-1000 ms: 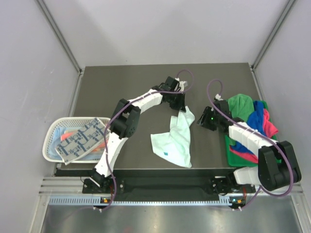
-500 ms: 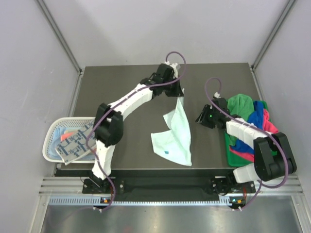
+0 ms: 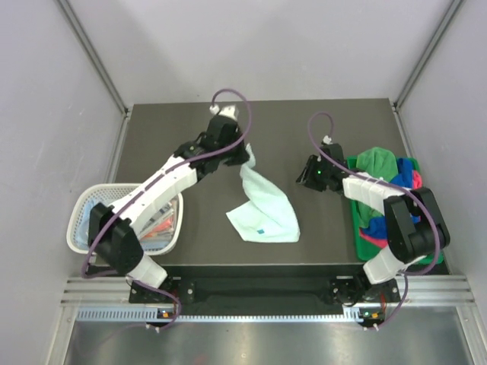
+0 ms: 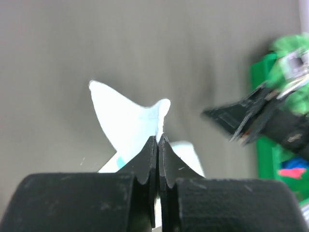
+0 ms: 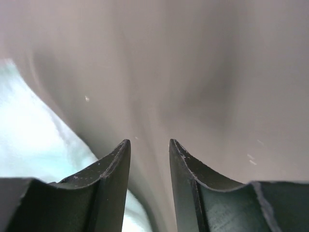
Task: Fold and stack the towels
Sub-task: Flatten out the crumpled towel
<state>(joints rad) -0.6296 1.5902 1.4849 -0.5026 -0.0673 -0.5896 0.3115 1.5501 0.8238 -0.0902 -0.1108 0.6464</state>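
Note:
A pale mint towel [image 3: 265, 209] lies stretched on the dark table, with one corner lifted at its upper left. My left gripper [image 3: 245, 158] is shut on that corner; the left wrist view shows the towel [image 4: 126, 116] pinched between the closed fingers [image 4: 158, 140]. My right gripper [image 3: 304, 176] is open and empty just above the table, to the right of the towel; its wrist view [image 5: 149, 142] shows the mint towel [image 5: 29, 130] at the left. Green, blue and pink towels [image 3: 392, 179] are piled in the green bin at the right.
A white mesh basket [image 3: 84, 204] at the left edge holds a navy patterned towel [image 3: 156, 220] and others, partly hidden by my left arm. The green bin [image 3: 364, 236] stands at the right edge. Grey walls enclose the table.
My left gripper has pulled the towel corner to the left and towards the back, stretching the towel out. My right gripper has moved slightly left and is opening.

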